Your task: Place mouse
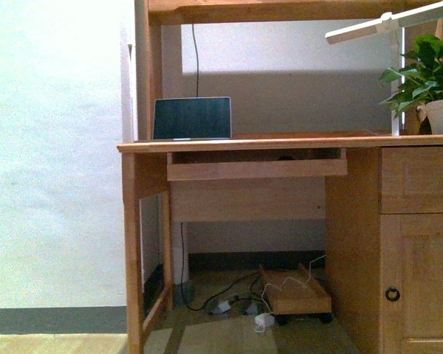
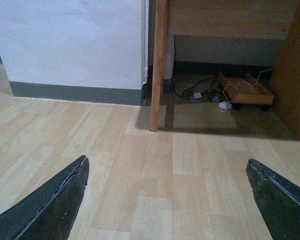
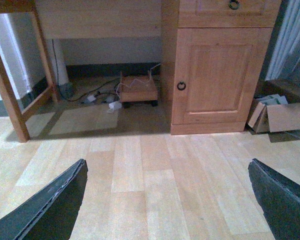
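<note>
The mouse is out of view in every frame. A wooden desk (image 1: 280, 143) stands ahead in the front view, with a pull-out keyboard tray (image 1: 256, 168) under its top and a small dark-screened laptop (image 1: 191, 118) at its back left. Neither arm shows in the front view. My left gripper (image 2: 167, 200) is open and empty, low over the light wood floor in front of the desk's left leg (image 2: 158, 65). My right gripper (image 3: 167, 200) is open and empty, over the floor in front of the desk's cupboard door (image 3: 219, 75).
A potted plant (image 1: 428, 85) and a white lamp arm (image 1: 387, 22) stand at the desk's right end. Under the desk are cables and a wheeled wooden stand (image 1: 295, 295). Drawers and a cupboard (image 1: 417, 251) fill the right side. An open cardboard box (image 3: 280, 115) lies right of the cupboard.
</note>
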Available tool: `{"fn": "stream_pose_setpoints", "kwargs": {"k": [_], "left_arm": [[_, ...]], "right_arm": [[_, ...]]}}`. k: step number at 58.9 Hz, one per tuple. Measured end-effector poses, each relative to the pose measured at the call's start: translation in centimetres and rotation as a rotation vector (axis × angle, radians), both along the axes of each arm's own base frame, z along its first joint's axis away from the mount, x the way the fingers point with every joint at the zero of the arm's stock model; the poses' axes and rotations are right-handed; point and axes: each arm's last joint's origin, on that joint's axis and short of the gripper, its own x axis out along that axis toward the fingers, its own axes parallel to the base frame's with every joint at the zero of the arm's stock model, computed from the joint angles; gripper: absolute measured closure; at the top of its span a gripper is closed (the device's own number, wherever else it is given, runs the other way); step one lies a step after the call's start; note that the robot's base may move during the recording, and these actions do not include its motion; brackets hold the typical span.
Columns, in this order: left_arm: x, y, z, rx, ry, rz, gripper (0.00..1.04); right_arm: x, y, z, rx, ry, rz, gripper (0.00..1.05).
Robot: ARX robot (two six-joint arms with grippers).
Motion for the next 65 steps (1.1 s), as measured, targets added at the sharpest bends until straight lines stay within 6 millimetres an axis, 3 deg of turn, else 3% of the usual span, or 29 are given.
{"fn": "stream_pose_setpoints", "kwargs": {"k": [65], "left_arm": [[0.00,0.00,0.00,0.000,0.000,0.000,0.08]], "right_arm": [[0.00,0.00,0.00,0.000,0.000,0.000,0.07]]}}
